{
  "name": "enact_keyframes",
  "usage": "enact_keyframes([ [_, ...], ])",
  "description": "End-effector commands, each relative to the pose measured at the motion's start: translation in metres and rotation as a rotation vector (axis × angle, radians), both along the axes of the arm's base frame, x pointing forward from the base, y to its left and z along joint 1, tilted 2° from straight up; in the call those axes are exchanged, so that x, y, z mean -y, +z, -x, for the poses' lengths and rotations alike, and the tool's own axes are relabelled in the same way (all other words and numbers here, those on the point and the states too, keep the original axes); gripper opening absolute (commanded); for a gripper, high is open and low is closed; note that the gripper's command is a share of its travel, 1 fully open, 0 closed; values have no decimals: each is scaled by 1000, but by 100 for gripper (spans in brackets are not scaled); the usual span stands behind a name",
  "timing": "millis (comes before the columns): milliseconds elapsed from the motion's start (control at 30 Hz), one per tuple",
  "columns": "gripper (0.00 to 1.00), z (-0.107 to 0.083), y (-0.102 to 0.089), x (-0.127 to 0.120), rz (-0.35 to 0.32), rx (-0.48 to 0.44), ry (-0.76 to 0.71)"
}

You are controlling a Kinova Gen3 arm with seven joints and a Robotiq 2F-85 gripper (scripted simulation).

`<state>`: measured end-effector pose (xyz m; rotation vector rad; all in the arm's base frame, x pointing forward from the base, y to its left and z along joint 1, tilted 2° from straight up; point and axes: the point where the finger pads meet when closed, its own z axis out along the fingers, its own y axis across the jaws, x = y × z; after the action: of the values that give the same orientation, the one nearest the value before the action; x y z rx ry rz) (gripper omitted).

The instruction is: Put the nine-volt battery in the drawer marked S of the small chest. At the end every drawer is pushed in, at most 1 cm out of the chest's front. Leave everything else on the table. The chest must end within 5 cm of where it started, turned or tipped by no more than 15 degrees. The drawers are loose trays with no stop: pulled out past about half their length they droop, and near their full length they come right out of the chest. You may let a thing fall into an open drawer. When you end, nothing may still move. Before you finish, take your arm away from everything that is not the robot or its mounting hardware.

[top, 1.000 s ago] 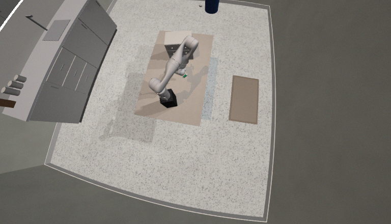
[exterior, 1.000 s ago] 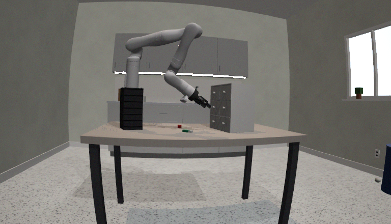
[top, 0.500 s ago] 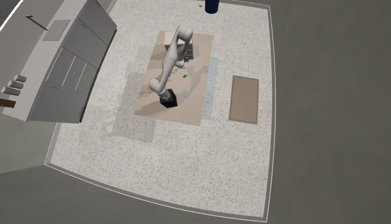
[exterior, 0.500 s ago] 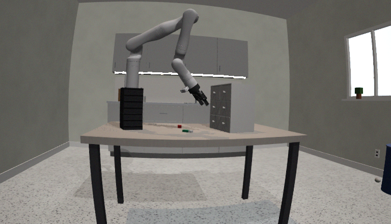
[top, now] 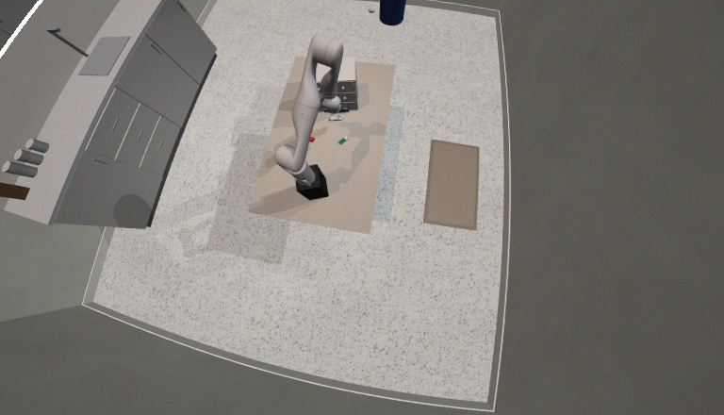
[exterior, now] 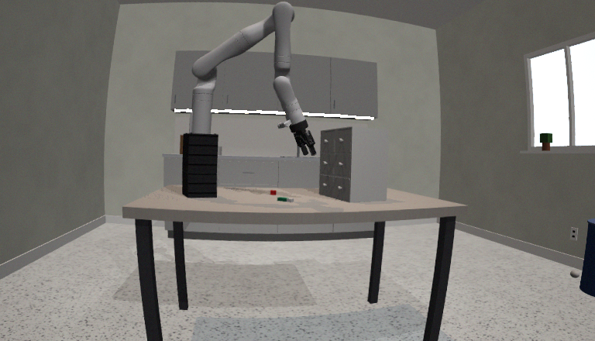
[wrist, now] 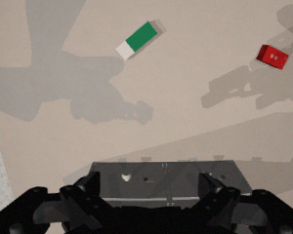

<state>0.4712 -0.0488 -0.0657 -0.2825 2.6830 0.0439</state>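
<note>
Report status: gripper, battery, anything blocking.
Gripper open, empty, up by chest front. Battery not picked; red block and green-white block lie on table, can't tell which. Drawers look shut. Nothing between gripper and blocks.

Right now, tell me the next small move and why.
Probably ease the open, empty gripper toward the chest front to reach a top-row drawer knob: every drawer looks pushed in, and the fingers hang just short of it. Which drawer is S cannot be read.
</note>
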Motion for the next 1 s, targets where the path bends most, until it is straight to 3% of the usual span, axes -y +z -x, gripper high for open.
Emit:
enact_keyframes([
  [0,100,-13,17,-3,20,-3,15],
  [600,100,-1,31,-1,70,-237,10],
  [967,100,4,38,0,91,-333,7],
])
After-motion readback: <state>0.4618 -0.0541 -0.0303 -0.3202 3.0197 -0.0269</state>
